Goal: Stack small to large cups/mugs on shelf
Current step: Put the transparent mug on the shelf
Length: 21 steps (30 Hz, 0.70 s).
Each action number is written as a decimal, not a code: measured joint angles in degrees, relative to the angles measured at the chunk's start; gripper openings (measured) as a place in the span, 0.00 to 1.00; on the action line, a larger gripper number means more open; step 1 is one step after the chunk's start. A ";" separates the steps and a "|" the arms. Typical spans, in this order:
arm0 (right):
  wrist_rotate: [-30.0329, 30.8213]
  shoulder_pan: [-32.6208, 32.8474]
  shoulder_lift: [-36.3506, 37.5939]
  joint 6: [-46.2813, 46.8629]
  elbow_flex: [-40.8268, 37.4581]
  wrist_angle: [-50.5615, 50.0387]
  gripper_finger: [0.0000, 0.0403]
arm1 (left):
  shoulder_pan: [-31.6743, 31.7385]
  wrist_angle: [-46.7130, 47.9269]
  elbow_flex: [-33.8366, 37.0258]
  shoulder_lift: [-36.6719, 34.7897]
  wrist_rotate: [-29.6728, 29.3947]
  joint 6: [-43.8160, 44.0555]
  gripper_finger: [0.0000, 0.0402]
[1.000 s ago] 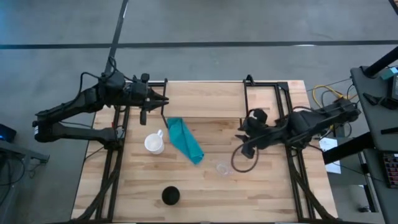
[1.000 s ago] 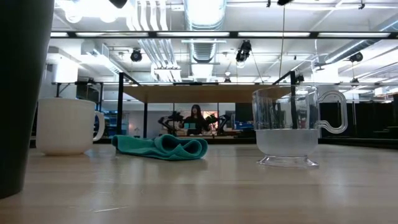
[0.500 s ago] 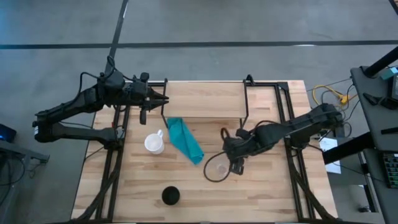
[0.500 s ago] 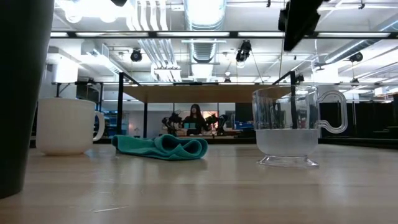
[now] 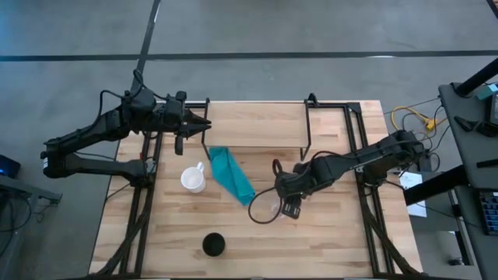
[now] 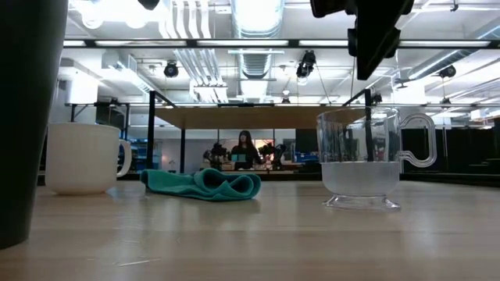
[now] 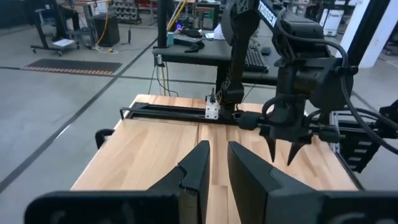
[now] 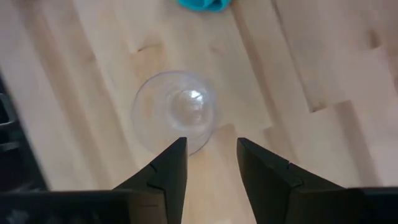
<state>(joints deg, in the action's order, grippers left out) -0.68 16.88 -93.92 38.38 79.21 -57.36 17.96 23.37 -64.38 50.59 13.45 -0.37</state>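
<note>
black cup (image 5: 214,245): upright near the table's front edge, closest to the low camera, well apart from my grippers.
glass cup (image 8: 176,111): upright on the table (image 5: 327,249), right of the cloth, empty, directly under my right gripper.
right gripper (image 5: 284,204): i hang above the glass cup, pointing down at it; my fingers (image 8: 168,168) are parted a little, with a gap narrower than the cup, holding nothing and touching nothing.
mug (image 5: 193,179): white, upright, handle toward the shelf, just left of the cloth.
cloth (image 5: 232,175): teal, crumpled, lying between mug and glass cup.
shelf (image 5: 253,124): at the table's back, bare board on black legs.
left gripper (image 5: 204,124): i wait at the shelf's left end; my fingers (image 7: 199,165) are only a narrow slit apart, holding nothing.
</note>
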 joint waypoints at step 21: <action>-2.02 -0.05 -8.52 1.69 -0.90 0.55 0.33 | 0.00 -3.81 0.17 1.57 0.02 0.05 0.11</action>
<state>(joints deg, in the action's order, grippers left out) -2.70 16.83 -102.43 40.06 78.30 -56.81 17.96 19.55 -64.21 52.16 13.47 -0.32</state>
